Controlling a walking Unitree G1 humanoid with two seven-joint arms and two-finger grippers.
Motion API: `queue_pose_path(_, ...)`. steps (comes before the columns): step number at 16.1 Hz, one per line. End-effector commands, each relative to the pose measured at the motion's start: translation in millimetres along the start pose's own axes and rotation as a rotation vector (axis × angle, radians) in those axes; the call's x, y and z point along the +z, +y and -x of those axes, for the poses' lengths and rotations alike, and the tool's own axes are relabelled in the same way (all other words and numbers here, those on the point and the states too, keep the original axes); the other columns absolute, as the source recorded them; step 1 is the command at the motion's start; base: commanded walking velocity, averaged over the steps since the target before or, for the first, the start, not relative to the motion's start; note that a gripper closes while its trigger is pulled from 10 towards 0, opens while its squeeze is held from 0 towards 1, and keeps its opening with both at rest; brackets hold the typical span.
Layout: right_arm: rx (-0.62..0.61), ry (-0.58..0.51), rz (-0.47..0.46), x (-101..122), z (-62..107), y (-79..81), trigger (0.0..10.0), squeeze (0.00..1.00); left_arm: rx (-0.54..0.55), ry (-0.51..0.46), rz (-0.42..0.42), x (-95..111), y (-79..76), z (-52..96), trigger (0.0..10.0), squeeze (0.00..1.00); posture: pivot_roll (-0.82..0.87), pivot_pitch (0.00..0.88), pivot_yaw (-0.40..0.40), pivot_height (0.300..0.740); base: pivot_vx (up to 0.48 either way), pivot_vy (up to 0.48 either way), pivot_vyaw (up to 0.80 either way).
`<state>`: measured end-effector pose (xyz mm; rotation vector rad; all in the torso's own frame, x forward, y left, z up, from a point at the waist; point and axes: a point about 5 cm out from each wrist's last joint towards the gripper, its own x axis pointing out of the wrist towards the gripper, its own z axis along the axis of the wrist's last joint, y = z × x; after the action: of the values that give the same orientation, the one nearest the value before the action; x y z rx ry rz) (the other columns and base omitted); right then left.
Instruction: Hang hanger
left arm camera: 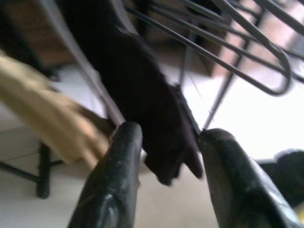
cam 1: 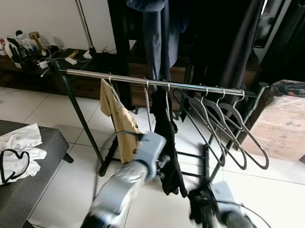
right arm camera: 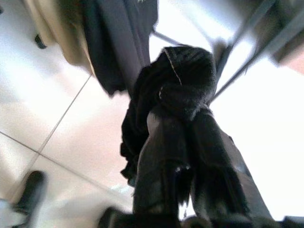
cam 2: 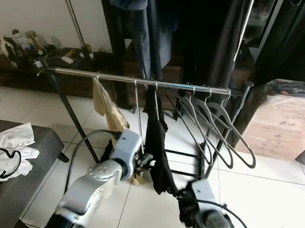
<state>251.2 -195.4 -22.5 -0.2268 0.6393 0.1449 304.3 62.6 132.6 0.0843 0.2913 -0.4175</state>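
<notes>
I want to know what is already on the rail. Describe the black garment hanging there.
The black garment is dark, limp cloth, draped on a thin wire hanger hooked over the silver rail. It hangs straight down in narrow folds, between a tan garment and the empty hangers. The left gripper sits open by its lower end.

The only lettering that could be read was the "LG" brand mark printed on the side of a plastic-wrapped cardboard box (cam 1: 291, 129), which stood on the tiled floor well off to the right of the right gripper (cam 1: 202, 211) and farther away from the robot than it, past the end of the clothes rail (cam 1: 159, 83). Smaller printed lines ran beneath the mark on the same face, but they were too small to make out.
</notes>
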Motion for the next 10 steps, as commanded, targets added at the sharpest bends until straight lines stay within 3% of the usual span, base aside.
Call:
queue_pose_path(1, -0.005, 0.068, -0.092, -18.3, 1.8, 1.6, 0.0, 0.00, 0.087, -0.070, 0.023, 4.8, 17.2, 6.3, 10.0, 1.00, -0.02, 0.076, 0.026, 0.740, 0.000, 0.000, 0.00)
queue_pose_path(2, -0.007, 0.099, -0.120, -26.5, 2.2, 2.9, 0.0, 0.00, 0.134, -0.100, 0.010, 5.5, 24.4, 7.3, 10.0, 1.00, -0.02, 0.074, 0.024, 0.740, 0.000, 0.000, 0.00)
queue_pose_path(3, -0.014, 0.127, -0.165, -33.5, 2.2, 3.9, 0.0, 0.00, 0.170, -0.126, -0.024, 6.4, 29.9, 5.9, 10.0, 0.09, -0.01, 0.071, 0.021, 0.740, 0.000, 0.000, 0.00)
queue_pose_path(4, -0.026, 0.155, -0.229, -39.6, 2.1, 5.3, 0.0, 0.00, 0.195, -0.159, 0.004, 8.3, 35.4, 3.1, 10.0, 0.00, -0.02, 0.071, 0.021, 0.740, 0.000, 0.000, 0.00)
queue_pose_path(6, -0.039, 0.193, -0.314, -50.2, 3.5, 10.5, 0.0, 0.00, 0.216, -0.281, 0.003, 19.8, 41.9, 3.3, 10.0, 0.00, -0.02, 0.061, 0.024, 0.740, 0.000, 0.000, 0.00)
queue_pose_path(8, -0.057, 0.213, -0.393, -59.0, 6.2, 15.6, 0.0, 0.00, 0.204, -0.347, -0.074, 21.3, 40.2, 13.0, 10.0, 0.00, -0.02, 0.049, 0.031, 0.740, 0.000, 0.000, 0.00)
queue_pose_path(10, -0.081, 0.248, -0.475, -72.0, 11.2, 22.1, 0.0, 0.00, 0.252, -0.410, -0.096, 16.3, 47.4, 32.5, 10.0, 0.00, -0.01, 0.036, 0.038, 0.740, 0.000, 0.000, 0.00)
